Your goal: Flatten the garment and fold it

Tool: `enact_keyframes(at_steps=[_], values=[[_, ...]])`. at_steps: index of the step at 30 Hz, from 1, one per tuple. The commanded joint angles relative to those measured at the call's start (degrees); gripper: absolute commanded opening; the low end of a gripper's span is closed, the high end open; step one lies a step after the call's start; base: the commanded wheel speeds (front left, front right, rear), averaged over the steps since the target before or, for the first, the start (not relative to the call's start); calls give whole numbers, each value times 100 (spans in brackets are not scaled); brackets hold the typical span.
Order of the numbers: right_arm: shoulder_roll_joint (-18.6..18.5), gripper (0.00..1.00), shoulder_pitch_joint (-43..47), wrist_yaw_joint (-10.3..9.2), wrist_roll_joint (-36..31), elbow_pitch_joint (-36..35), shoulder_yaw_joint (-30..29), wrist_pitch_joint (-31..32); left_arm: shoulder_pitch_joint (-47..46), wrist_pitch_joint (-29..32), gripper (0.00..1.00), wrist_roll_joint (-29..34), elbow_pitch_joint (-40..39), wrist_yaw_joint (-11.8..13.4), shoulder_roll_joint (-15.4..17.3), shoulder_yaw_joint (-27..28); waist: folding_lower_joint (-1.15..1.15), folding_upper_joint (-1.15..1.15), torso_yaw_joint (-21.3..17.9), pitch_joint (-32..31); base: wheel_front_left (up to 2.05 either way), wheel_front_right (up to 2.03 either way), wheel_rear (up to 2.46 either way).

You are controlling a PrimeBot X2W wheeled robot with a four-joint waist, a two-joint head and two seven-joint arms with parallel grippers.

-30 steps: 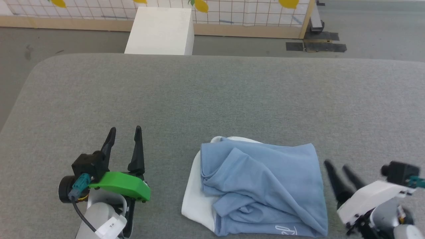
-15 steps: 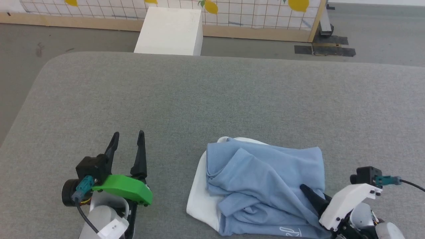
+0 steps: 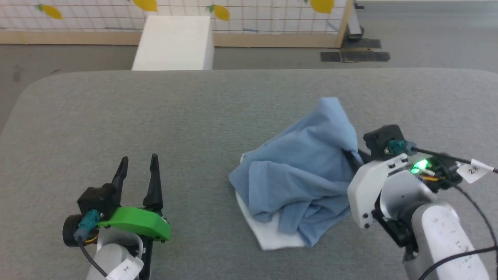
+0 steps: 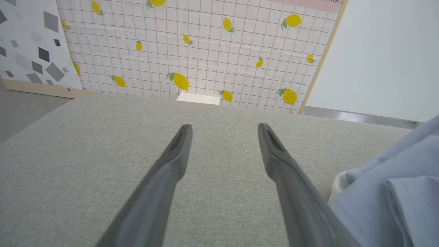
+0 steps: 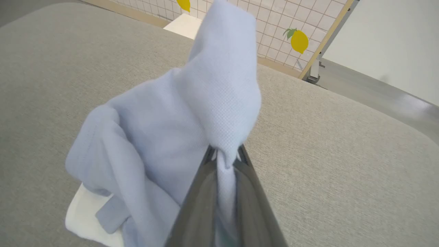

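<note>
One hand, the right hand (image 5: pixel 224 152), is clenched on a bunch of the garment (image 3: pixel 303 171), lifting it from a crumpled heap at centre right on the bench (image 3: pixel 155 109). The left hand (image 3: pixel 139 159) sits released at lower left, apart from the cloth. Flattening appears barely begun, and all folding remains.

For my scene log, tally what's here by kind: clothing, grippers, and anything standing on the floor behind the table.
Garment: 1
Grippers: 2 (left gripper open, right gripper shut on the garment)
Box: 1
Total: 4
</note>
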Motion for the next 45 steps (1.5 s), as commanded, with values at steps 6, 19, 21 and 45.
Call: enact_keyframes(at_steps=[6,19,21,45], values=[[-758,0,-588,-11,-114,-97,209,173,-62,-26,100,90,-192,58,49,125,0,0,-973,352,0,0,0],[-1829,0,-1744,-11,-321,1266,-563,-501,-740,45,100,260,-600,54,520,174,0,0,-2015,1608,0,0,0],[-1877,0,-1929,-11,-447,1625,-793,-700,-852,110,100,297,-692,52,597,152,0,0,-2030,1816,0,0,0],[-1640,100,-3046,-11,-2296,3909,-3264,-2694,-975,173,100,207,-728,118,549,-133,0,0,-1076,1715,0,0,0]])
